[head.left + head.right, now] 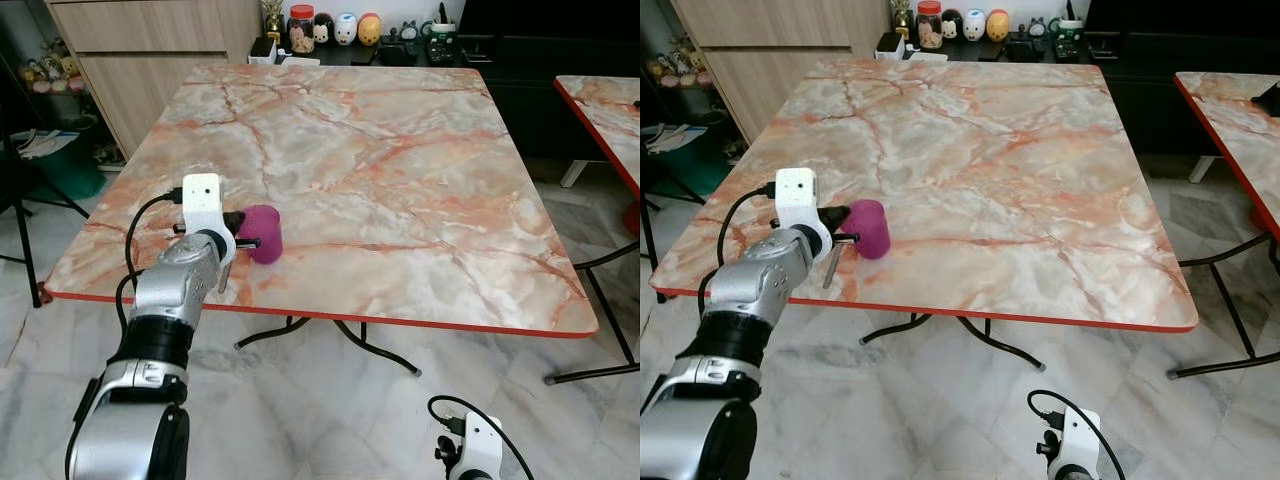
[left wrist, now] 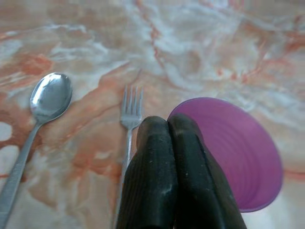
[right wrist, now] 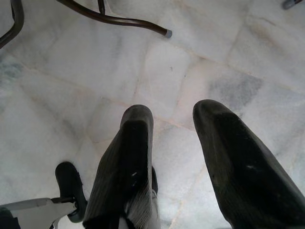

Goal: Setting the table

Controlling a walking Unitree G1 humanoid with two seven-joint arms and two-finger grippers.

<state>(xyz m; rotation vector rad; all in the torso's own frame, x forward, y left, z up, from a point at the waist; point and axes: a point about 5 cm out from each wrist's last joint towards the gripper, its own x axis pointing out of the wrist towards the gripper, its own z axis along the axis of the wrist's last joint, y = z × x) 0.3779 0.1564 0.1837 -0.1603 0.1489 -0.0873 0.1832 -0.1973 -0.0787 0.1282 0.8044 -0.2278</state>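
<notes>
**Purple cup standing upright near the tabletop's front edge, left gripper closed just beside it**

The purple cup (image 1: 263,233) stands upright on the marble-patterned tabletop (image 1: 400,170), close to the red-trimmed front edge and toward the robot's left. In the left wrist view its open mouth faces the camera. A fork (image 2: 128,125) lies just beside the cup on the tabletop, and a spoon (image 2: 38,119) lies beyond the fork, farther from the cup, the two roughly parallel.

The left gripper (image 2: 167,125) is over the tabletop next to the cup, its two black fingers pressed together with nothing between them; their tips sit between the fork and the cup's rim. Whether they touch the cup cannot be told.

The right gripper (image 3: 174,121) hangs low, well away from the cup, over the pale marble floor (image 3: 200,52), its fingers spread apart and empty.

Behind the tabletop's far edge, a row of small jars and figurines (image 1: 335,28) stands on a dark cabinet.
</notes>
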